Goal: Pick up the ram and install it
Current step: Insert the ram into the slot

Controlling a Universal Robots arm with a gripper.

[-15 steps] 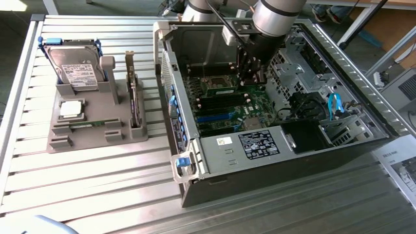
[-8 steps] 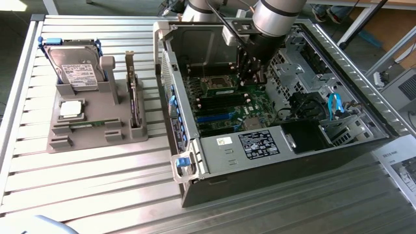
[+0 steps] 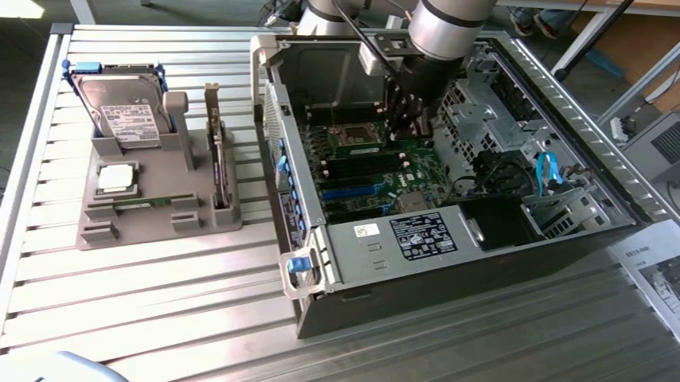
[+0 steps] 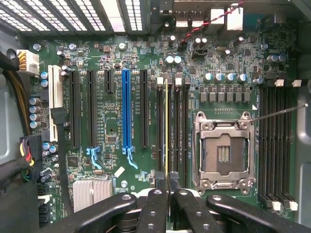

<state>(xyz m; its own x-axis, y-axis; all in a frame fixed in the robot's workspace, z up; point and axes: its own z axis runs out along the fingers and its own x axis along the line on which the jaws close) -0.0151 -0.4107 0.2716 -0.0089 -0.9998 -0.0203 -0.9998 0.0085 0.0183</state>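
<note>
Gripper [image 4: 168, 195] is hanging inside the computer case [image 3: 447, 296], jaws pinching the ram [image 4: 166, 131] edge-on; stick is lining up along the DIMM slots [image 4: 176, 131] beside the empty CPU socket [image 4: 223, 150], apparently for seating.

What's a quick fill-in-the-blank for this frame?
1. The pincer is ____ on the ram.
2. The processor socket is ____.
3. Between black expansion slots sits one ____ slot.
Missing words: shut; empty; blue.
</note>
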